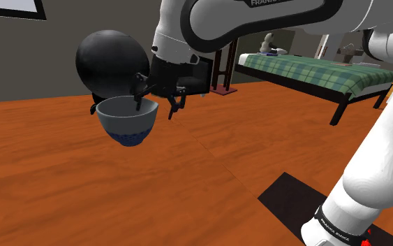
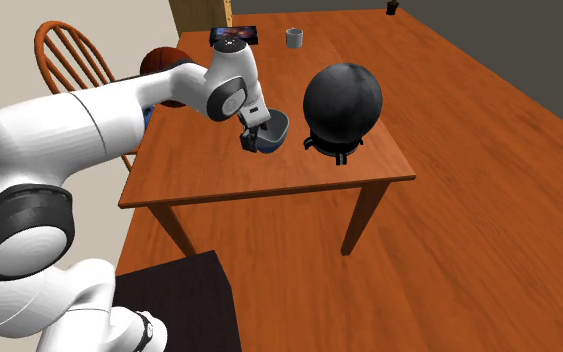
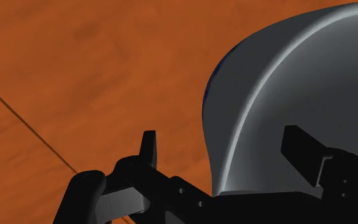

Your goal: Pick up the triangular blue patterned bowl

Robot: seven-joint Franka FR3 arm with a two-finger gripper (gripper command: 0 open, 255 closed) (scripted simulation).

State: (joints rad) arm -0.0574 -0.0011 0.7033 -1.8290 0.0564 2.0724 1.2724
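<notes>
- Straddles the bowl's rim with the tool (image 1: 156, 105): 1 finger (image 3: 148, 149) outside the wall, the other inside, open wide and not yet clasping the wall between.
- The bowl stands upright, mouth facing up and foot down, rim close to level in the shoulder view.
- Shows pale grey inside and on the upper wall, with a blue pattern low on the outside.
- Offers no plain long axis. Reads as rounded, with 1 soft corner of the rim curving past the outer finger in the wrist view.
- Stands on the front half of the tabletop (image 2: 209, 165) in the second exterior view, just beside a black ball-shaped thing (image 2: 342, 98) on short legs.
- The foot touches the wood.
- Farther back on the tabletop, well apart from the bowl: a small grey cup (image 2: 294, 37) and a flat dark tablet-like thing (image 2: 234, 36).
- Beyond the tabletop: a wooden chair (image 2: 64, 45) and, in the shoulder view, a bed (image 1: 306, 70) with a green plaid cover.
</notes>
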